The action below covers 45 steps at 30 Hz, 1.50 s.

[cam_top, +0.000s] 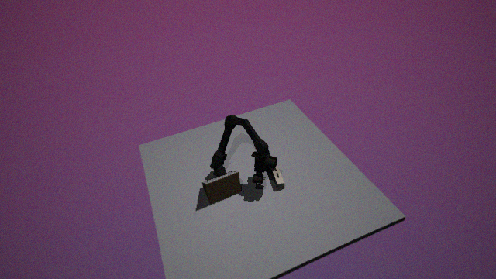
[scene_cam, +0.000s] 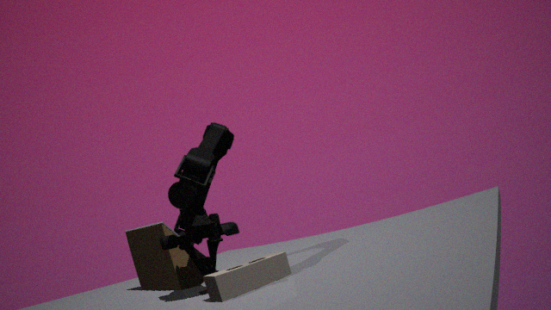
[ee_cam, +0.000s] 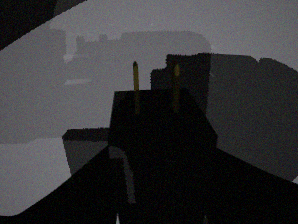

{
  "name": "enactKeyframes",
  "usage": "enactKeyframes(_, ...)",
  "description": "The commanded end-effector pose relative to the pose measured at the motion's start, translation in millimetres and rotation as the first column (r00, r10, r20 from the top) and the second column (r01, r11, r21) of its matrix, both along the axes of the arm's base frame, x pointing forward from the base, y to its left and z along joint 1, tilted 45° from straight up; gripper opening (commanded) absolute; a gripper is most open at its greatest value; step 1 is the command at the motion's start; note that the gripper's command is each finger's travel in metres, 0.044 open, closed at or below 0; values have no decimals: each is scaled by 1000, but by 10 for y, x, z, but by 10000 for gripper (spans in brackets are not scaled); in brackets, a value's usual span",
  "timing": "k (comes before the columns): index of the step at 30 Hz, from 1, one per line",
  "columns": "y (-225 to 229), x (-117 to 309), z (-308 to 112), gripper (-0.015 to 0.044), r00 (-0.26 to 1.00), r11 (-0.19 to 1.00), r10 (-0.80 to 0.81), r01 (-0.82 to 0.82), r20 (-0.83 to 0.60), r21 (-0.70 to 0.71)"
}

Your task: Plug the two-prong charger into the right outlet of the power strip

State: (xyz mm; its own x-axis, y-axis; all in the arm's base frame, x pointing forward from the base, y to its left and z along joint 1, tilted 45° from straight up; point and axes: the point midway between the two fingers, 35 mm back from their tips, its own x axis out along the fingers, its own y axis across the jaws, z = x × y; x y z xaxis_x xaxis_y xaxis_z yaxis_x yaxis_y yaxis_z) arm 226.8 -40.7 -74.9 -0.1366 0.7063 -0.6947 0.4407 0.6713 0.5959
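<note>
The charger (ee_cam: 160, 122) is a black block in the wrist view, with two thin yellow prongs bare and pointing toward the top of the picture. My gripper (ee_cam: 154, 152) (scene_cam: 209, 268) is shut on its body, one dark finger at each side. In the top and exterior views the charger is too dark to tell from the fingers. The power strip (cam_top: 280, 181) (scene_cam: 258, 275) is a long pale block, close beside the fingers. Its top shows two dark outlets (scene_cam: 234, 268) (scene_cam: 257, 260) in the exterior view; in the top view the arm hides part of the strip.
A brown box-like block (cam_top: 222, 187) (scene_cam: 151, 258) stands on the grey table top (cam_top: 329, 194) (scene_cam: 409, 258), near the arm's base and on the other side of the gripper from the strip. Shadows darken the surface below the gripper.
</note>
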Motion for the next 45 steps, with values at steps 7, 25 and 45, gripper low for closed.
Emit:
enactKeyframes(7, 107, -43, -151, 0, 983, 990, 135, -137, 122, 13)
enactKeyframes(25, 162, 69, -246, 0, 952, 974, 221, -227, 210, 6)
enactKeyframes(45, 185, 318, -294, 0, 939, 967, 247, -255, 239, 2)
